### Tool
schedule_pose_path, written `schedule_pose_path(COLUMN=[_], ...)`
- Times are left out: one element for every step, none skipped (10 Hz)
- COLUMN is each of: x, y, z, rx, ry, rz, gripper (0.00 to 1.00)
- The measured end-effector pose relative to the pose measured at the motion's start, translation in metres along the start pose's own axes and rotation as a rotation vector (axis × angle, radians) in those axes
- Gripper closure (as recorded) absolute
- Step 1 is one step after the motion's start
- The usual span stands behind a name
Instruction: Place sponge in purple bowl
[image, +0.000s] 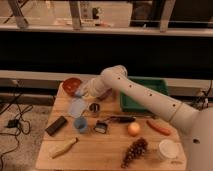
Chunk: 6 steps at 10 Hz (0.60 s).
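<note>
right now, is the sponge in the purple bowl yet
Not yet. The sponge is held in the gripper, beside the red-orange bowl. The purple bowl sits mostly hidden under the arm.
</note>
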Motion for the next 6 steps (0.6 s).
schedule_pose_path(x=[0.007,0.015,0.029,0.041,0.053,0.062], y=[-0.002,-0.003,-0.005,-0.005,-0.005,-0.005], z=[0.001,0.001,-0.003,-0.008,-0.012,-0.011], rx=[0.005,0.009,0.014,0.019,0.02,0.019], ry=[0.011,0.022,0.042,0.059,0.076,0.088], rz=[0.005,0.012,0.026,0.038,0.048,0.055], gripper=[1.0,1.0,1.0,1.0,1.0,1.0])
